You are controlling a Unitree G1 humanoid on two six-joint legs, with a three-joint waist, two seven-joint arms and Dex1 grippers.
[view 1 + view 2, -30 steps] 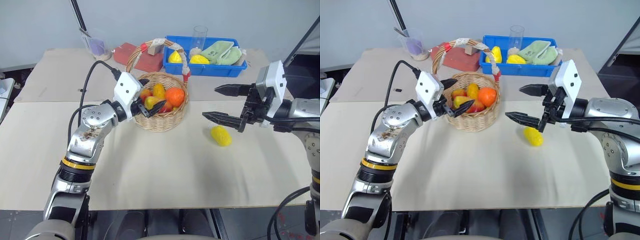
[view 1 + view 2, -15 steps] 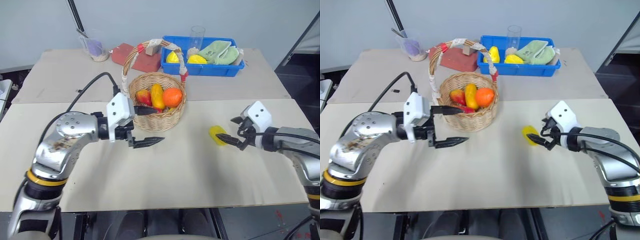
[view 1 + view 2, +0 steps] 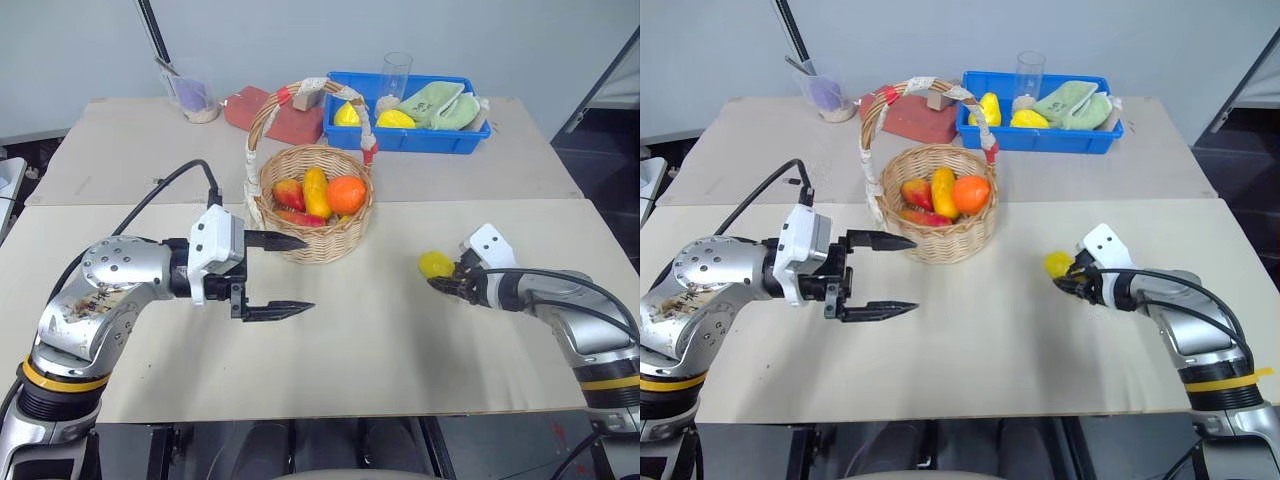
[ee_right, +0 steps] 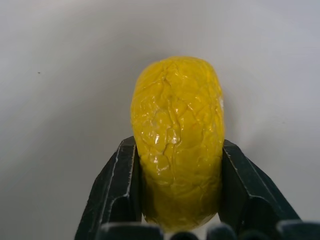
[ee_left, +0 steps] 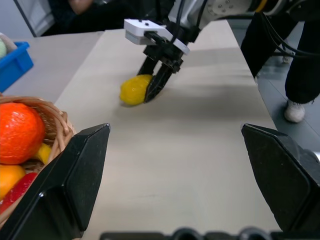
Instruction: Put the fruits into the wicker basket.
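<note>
My right gripper (image 3: 444,281) is low on the table at the right, shut on the bumpy yellow lemon (image 4: 177,135), which rests on the tabletop (image 3: 435,264). The wicker basket (image 3: 322,243) with its taped handle stands at centre. It holds a red-and-yellow mango-like fruit (image 3: 292,195), a yellow fruit and a round orange (image 3: 346,194). My left gripper (image 3: 308,272) hovers open and empty just in front of the basket, to its left, pointing right. In the left wrist view the right gripper's fingers (image 5: 159,82) clasp the lemon (image 5: 133,90).
A blue tray (image 3: 440,139) at the back holds yellow fruits, a green cloth and a clear glass. A red block (image 3: 262,108) and a cup (image 3: 195,98) stand at the back left. A person's leg and shoe (image 5: 299,95) stand beyond the table's right end.
The right gripper came down to the table and closed on the lemon. The left gripper drew back out of the basket, toward me, still open.
</note>
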